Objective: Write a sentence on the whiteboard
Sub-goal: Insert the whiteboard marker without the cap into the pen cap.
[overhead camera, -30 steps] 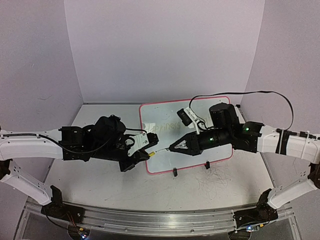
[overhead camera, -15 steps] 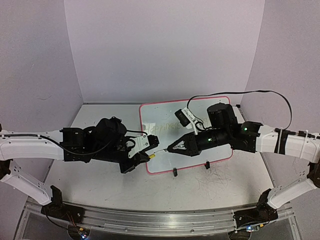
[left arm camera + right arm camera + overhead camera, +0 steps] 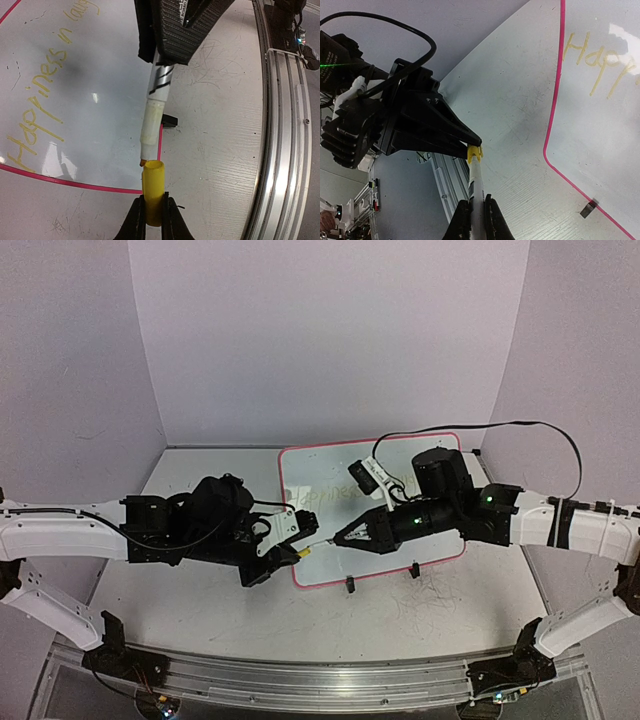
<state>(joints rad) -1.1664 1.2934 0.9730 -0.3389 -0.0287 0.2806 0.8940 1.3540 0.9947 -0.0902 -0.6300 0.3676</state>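
- Toward the far edge of the bench, about mid-width, lies 1 whiteboard. It is a flat white rectangle with rounded corners and a thin pink-red rim. Its glossy face throws glare, and it sits slightly askew to the bench edges.
- 2 small black clip feet sit on its near long edge.
- 1 sentence in faint yellow-green handwriting starts by the board's left edge. The left wrist view reads "Happiness in lau", and the frame cuts off the rest.
- 1 marker has a slim round white barrel with a black-and-silver label band. It narrows to a pale tapered neck and a yellowish nib.
- 1 cap is a short yellow plastic tube with an open round mouth.
- 2 black grippers face each other above the board's left edge, close to its near left corner.
- On the left gripper, the jaws are clamped on the closed end of the cap.
- On the right gripper, the jaws are pinched on the marker barrel.
- The nib meets the rim of the cap's mouth, a little off-centre. It has not entered the cap.
- The bench top is matt white, scuffed with grey scratches. 1 ribbed aluminium rail runs along its near edge.
- 1 black cable arcs over the right arm.
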